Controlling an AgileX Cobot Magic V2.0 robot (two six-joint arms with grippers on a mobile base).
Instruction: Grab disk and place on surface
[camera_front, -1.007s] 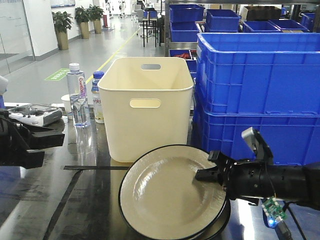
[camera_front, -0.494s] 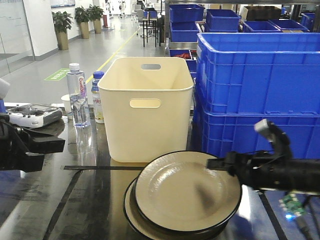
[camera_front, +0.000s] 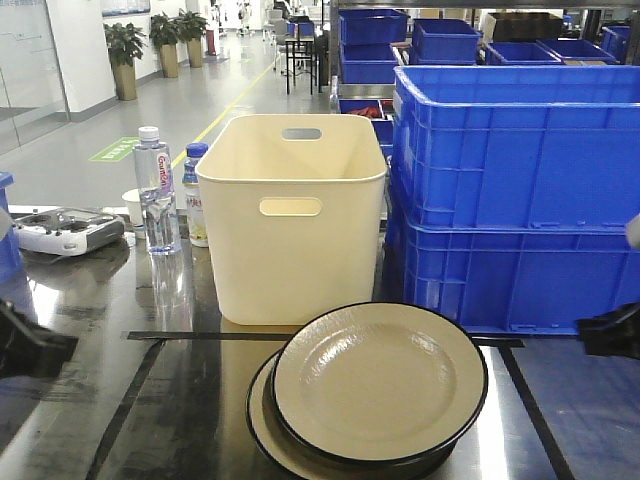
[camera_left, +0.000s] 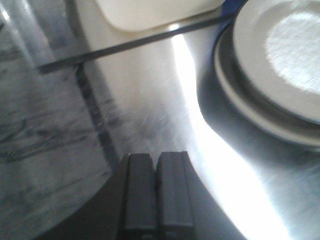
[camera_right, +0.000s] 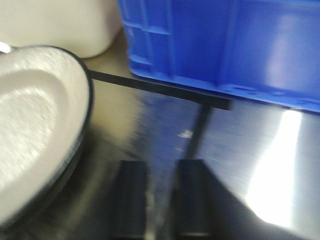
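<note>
The dark, glossy tabletop crossed by strips of black tape (camera_front: 170, 400) fills the foreground and mirrors the room's light. On its right side stand the stacked blue plastic crates (camera_front: 515, 190), the biggest things in view. Just to their left sits the cream rectangular plastic bin with cut-out handles (camera_front: 292, 215), and left of that bin two clear plastic water bottles (camera_front: 157, 192) stand upright near a grey handheld remote controller (camera_front: 65, 230).

In front of the bin, the cream round disk with a black rim (camera_front: 380, 382) lies on top of a second cream plate (camera_front: 262, 420), shifted toward the right so that the lower plate's left edge shows; the pair rests on the tabletop with a tape strip running behind it.

The right arm is at the right edge of the front view, only a dark part of it visible beside the lower crate. From the wrist camera, the right gripper (camera_right: 160, 197) hangs well above the tabletop, apart from the disk's rim to its left, its two dark fingers (camera_right: 131, 197) spread with a clear gap and nothing between them.

The left arm shows only as a dark shape at the lower left edge of the front view. The left gripper (camera_left: 156, 195) points down at the tabletop, well left of the plates, its fingers (camera_left: 138, 195) pressed together and holding nothing.
</note>
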